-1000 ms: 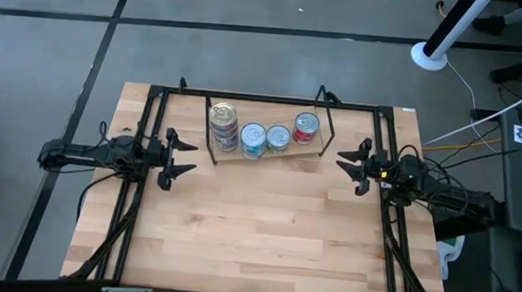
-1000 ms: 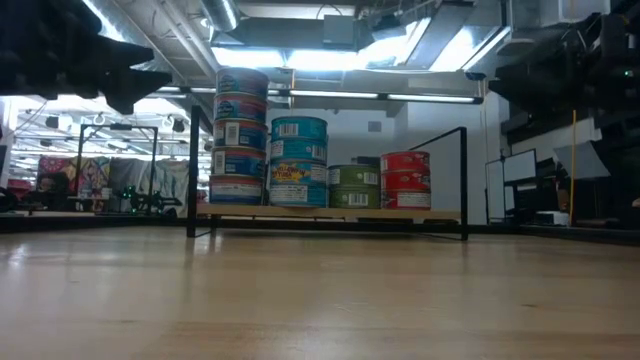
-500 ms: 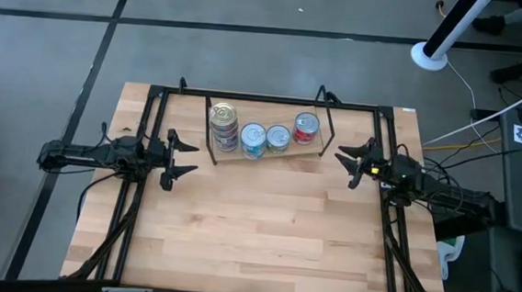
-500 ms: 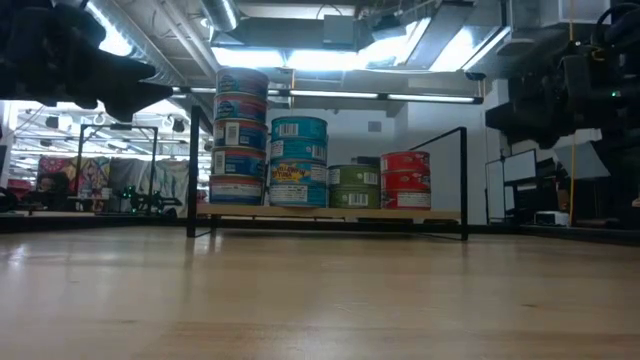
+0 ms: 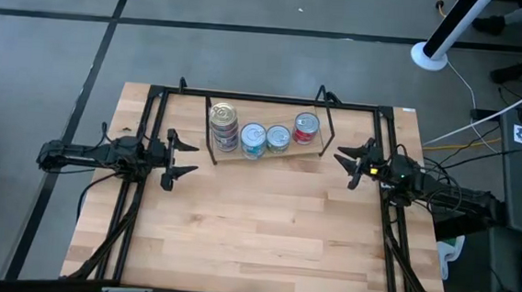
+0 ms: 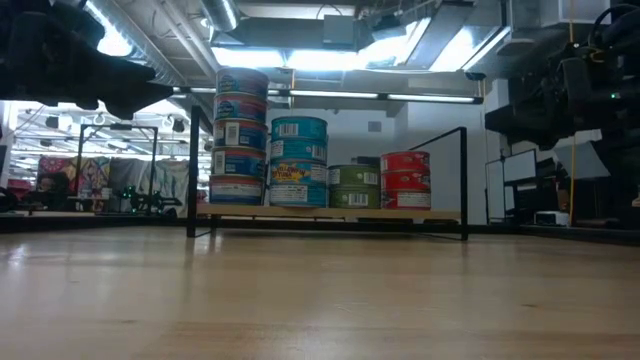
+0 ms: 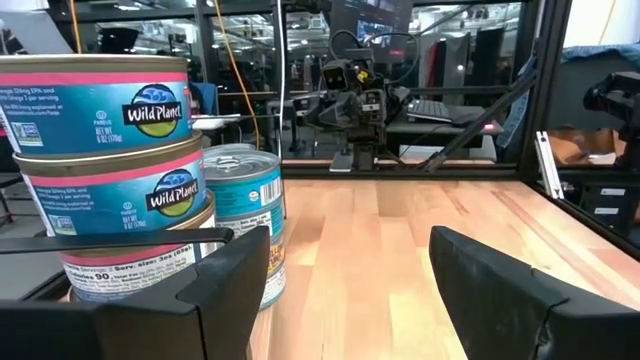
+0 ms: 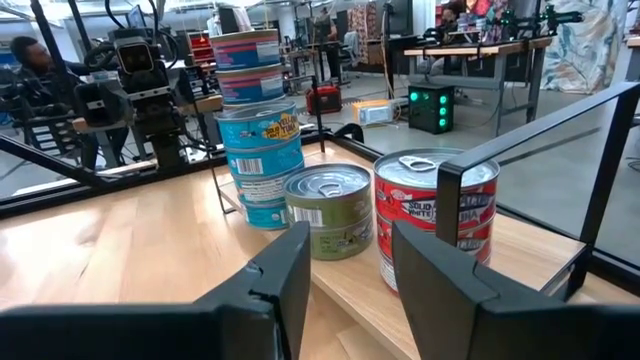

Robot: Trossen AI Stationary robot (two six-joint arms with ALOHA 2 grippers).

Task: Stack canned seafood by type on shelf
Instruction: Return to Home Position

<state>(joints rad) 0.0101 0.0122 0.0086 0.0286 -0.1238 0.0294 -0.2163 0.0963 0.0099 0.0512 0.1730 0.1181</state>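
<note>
Left pincer (image 5: 179, 159): fingers spread, empty, at the counter's (image 5: 264, 229) left edge | Right pincer (image 5: 350, 166): spread, empty, near the right edge; both clear of the shelf (image 6: 445, 213), probably because stacking looks finished | Canned seafood (image 6: 298, 160): on shelf, four columns sorted by label: tall blue-pink, teal, low green, red; silver lids

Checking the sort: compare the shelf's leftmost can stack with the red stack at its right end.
The leftmost stack stands far taller than the red stack. Its labels are mostly blue; the red stack's are red. Both stand upright on the shelf, untouched by the open left gripper and right gripper.
</note>
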